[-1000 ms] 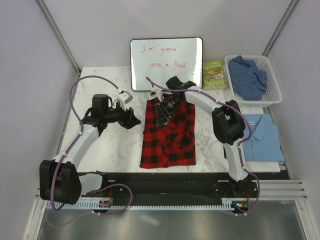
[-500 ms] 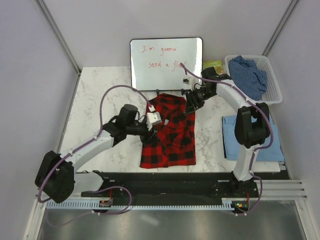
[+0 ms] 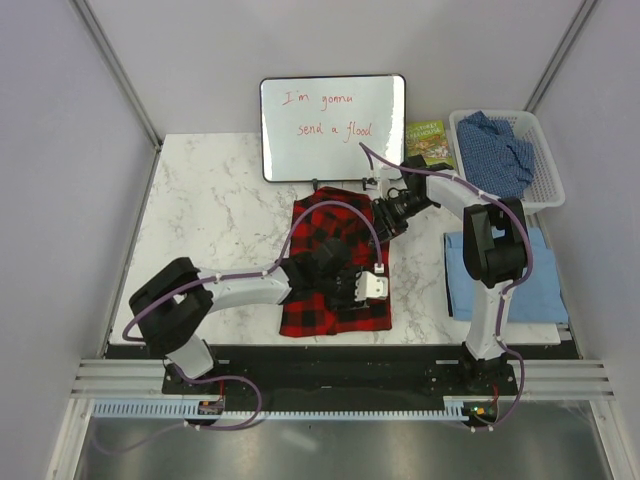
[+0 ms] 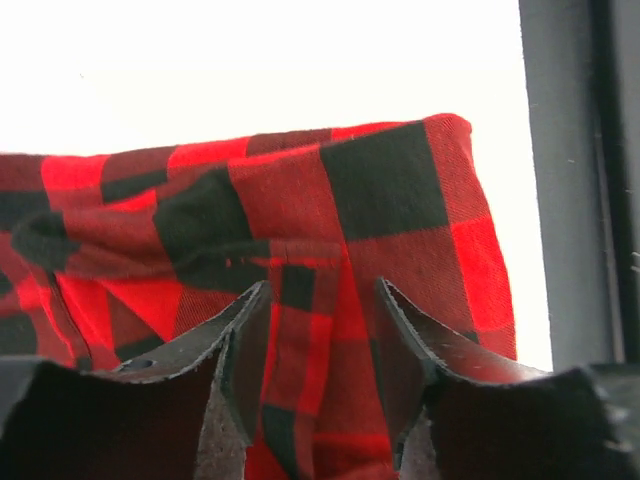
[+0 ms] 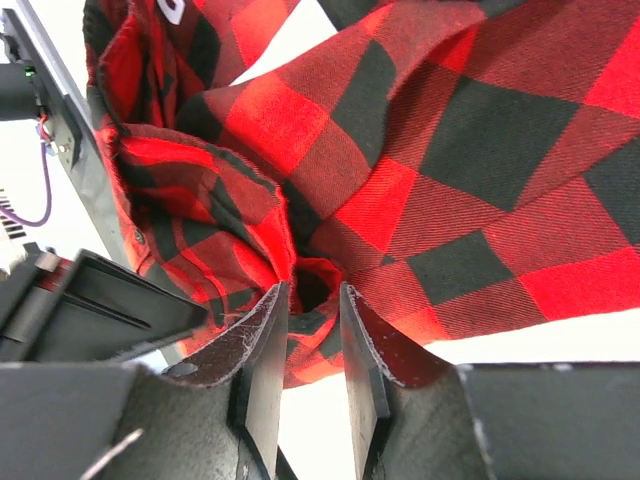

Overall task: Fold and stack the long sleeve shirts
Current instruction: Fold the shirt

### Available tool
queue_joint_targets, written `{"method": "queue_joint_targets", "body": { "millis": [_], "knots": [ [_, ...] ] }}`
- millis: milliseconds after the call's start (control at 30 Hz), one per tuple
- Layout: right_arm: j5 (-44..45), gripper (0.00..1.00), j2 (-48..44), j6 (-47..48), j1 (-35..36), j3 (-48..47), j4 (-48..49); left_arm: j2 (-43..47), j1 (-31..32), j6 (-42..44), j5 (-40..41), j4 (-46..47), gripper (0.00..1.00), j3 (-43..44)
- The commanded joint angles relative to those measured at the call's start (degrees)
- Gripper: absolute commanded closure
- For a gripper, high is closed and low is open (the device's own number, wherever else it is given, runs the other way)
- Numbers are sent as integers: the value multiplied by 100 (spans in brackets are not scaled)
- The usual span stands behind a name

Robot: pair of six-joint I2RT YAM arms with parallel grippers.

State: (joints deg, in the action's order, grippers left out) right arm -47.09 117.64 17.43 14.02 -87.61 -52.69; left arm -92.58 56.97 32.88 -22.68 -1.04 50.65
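The red-and-black checked flannel shirt [image 3: 335,262] lies spread in the middle of the table. My left arm reaches across it, and the left gripper [image 3: 368,292] is low over its near right part. In the left wrist view the left gripper [image 4: 322,290] stands open, its fingers on either side of a fold of flannel [image 4: 300,200]. My right gripper [image 3: 383,218] is at the shirt's far right corner. The right gripper [image 5: 312,290] is part open over a bunched edge of flannel [image 5: 400,150]. A light blue shirt [image 3: 530,285] lies at the right. A darker blue speckled shirt [image 3: 505,150] fills the basket.
A whiteboard [image 3: 332,127] with red writing stands at the back, just behind the flannel. A green book [image 3: 430,145] lies beside it. The white basket [image 3: 553,192] sits in the far right corner. A black rail [image 3: 340,352] runs along the near table edge.
My left arm swung from the left side across the flannel to its near right part, jaws narrowing. My right gripper moved from the shirt's top middle to its far right corner.
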Motion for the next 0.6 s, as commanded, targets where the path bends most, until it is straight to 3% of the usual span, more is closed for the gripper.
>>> {"method": "queue_joint_targets", "body": {
  "millis": [0, 267, 567],
  "knots": [
    [-327, 65, -5, 15, 13, 51, 109, -313, 183, 544, 413, 482, 46, 331],
    [-344, 66, -84, 102, -57, 236, 83, -639, 209, 632, 817, 605, 51, 419],
    [-354, 62, -119, 173, -136, 253, 13, -7, 17, 588, 1196, 702, 95, 226]
  ]
}}
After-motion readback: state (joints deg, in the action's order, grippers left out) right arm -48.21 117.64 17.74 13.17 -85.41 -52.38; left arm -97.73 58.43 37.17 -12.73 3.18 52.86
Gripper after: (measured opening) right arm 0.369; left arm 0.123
